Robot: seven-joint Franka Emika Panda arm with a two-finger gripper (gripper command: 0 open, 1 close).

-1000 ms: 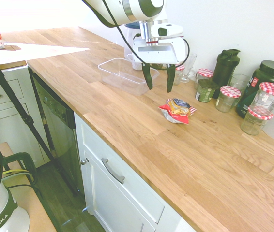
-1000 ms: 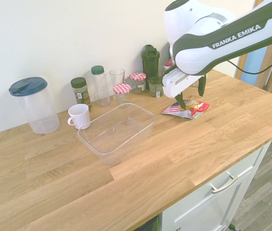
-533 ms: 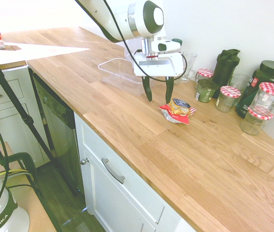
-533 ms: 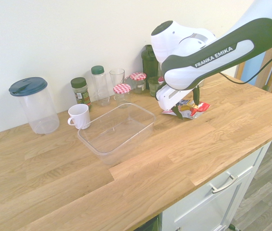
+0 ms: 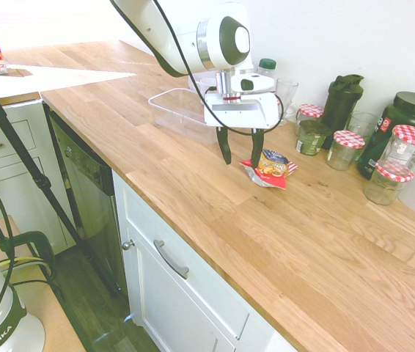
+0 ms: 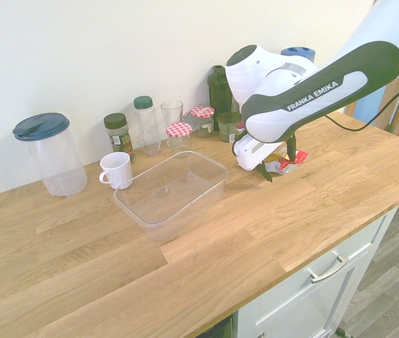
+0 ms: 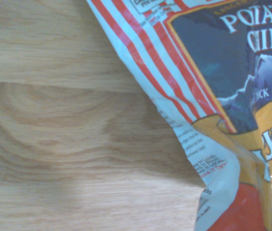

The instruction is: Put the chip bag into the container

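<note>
Going by the second exterior view, the nearest thing I have is the drawer front [image 6: 326, 271] at the right, under the wooden counter [image 6: 101, 274]. Beyond that edge, around the middle of the counter, is the clear container [image 6: 185, 215], upright and open at the top, with no bag in it, so the placing is all left to do. Farther right and a little deeper I have the gripper [image 6: 279, 169], low over the wood, its jaws spread and nothing pinched between them. The chip bag [image 5: 272, 170] lies on the counter just beyond it, well apart from the container; one finger overlaps it in the first exterior view, but I can't tell whether they touch. The wrist view gives me bare wood on one side and the printed wrapper on the other, so I judge I'm not centred yet and need to shift over the bag before closing. I'd call the approach nearly done, with the grasp, lift, carry leftward and release all to come. That loose wrapper could slide or fold if one finger lands on it. Farther back, the white mug [image 6: 117, 171] stands near the container's far left side, and the checked-lid jars [image 6: 179, 134] stand behind, toward the wall.
</note>
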